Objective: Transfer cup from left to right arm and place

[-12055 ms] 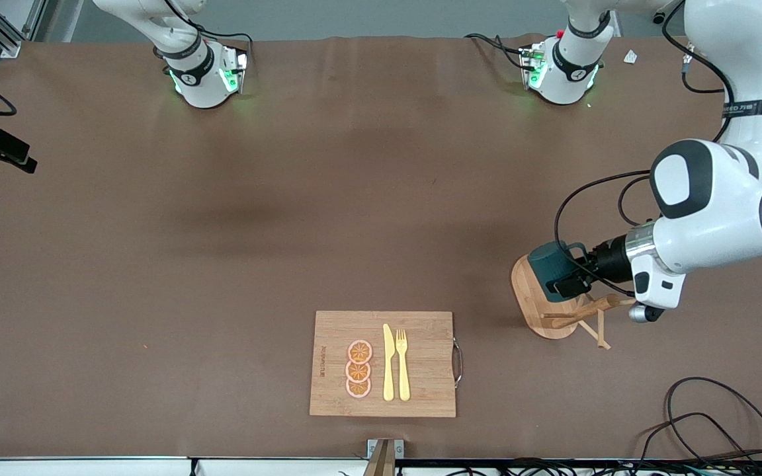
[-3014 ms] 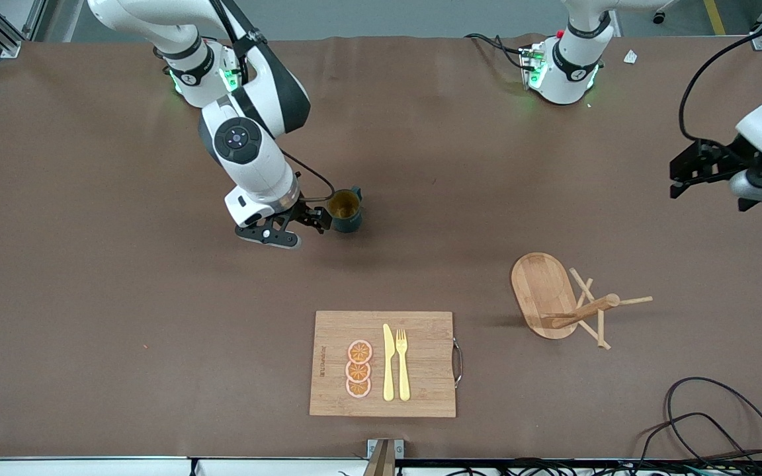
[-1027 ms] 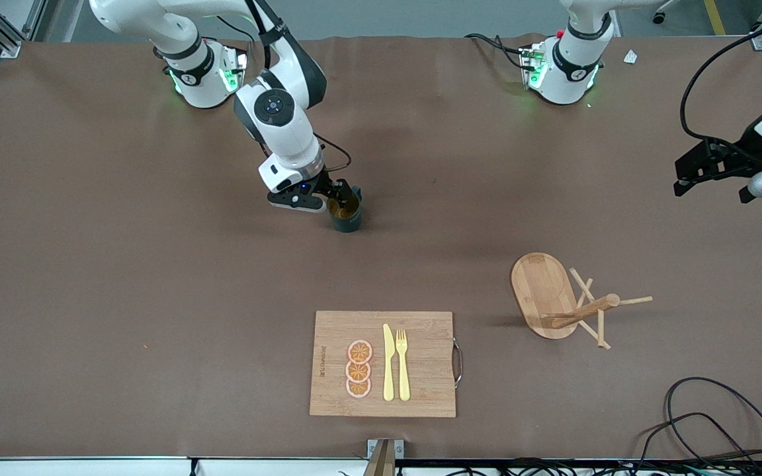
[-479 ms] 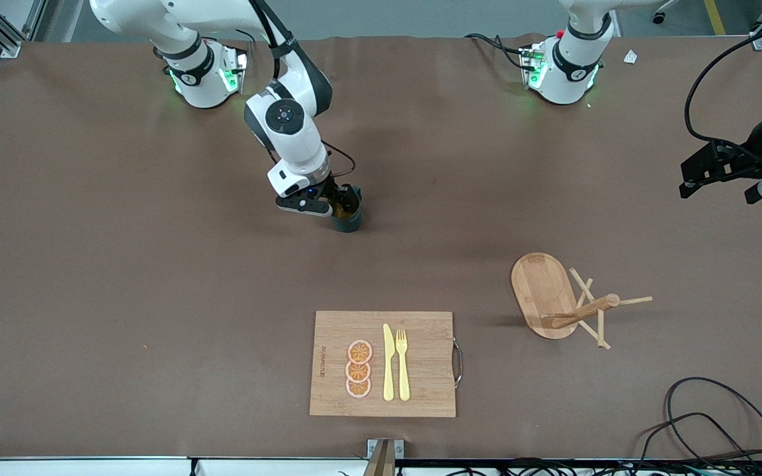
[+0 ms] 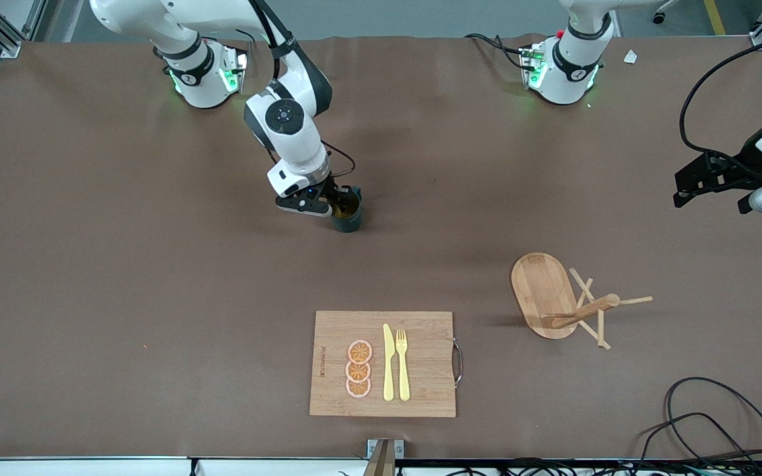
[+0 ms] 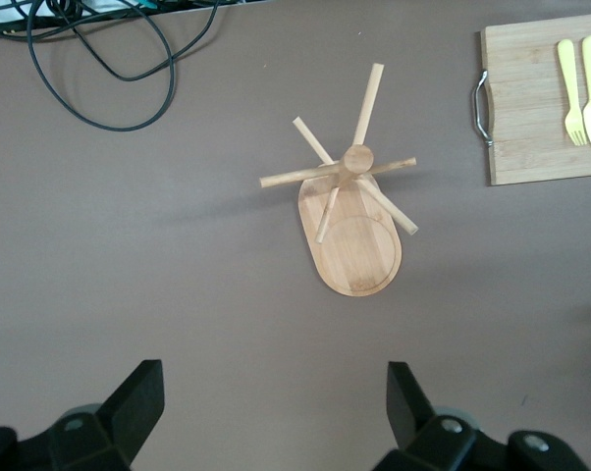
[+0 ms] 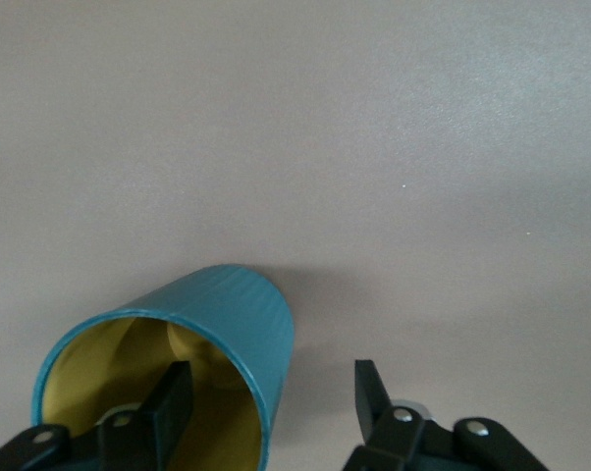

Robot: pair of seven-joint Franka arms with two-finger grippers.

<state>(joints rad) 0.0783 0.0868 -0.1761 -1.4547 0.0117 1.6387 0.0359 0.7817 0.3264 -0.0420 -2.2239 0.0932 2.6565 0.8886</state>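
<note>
The cup [image 5: 348, 219], a dark teal mug with an ochre-yellow inside, stands upright in the middle of the table. My right gripper [image 5: 340, 202] reaches down onto its rim. In the right wrist view the cup [image 7: 232, 312] has one finger [image 7: 173, 392] inside it and the other finger [image 7: 369, 388] outside. The right gripper [image 7: 271, 378] straddles the cup's wall with a gap still showing on the outer side, so it is open. My left gripper [image 5: 708, 198] hangs open and empty over the left arm's end of the table; the left gripper [image 6: 274, 378] has bare table beneath it.
A wooden mug rack [image 5: 543, 291] with pegs stands toward the left arm's end, also the rack [image 6: 354, 245] seen from above. A cutting board [image 5: 427, 357] with knife, fork and orange slices lies nearer the front camera. Cables [image 5: 705, 410] coil near the front corner.
My right gripper has settled lower over the cup's rim and its fingers have drawn closer together. The left gripper has risen well up and moved aside while staying open.
</note>
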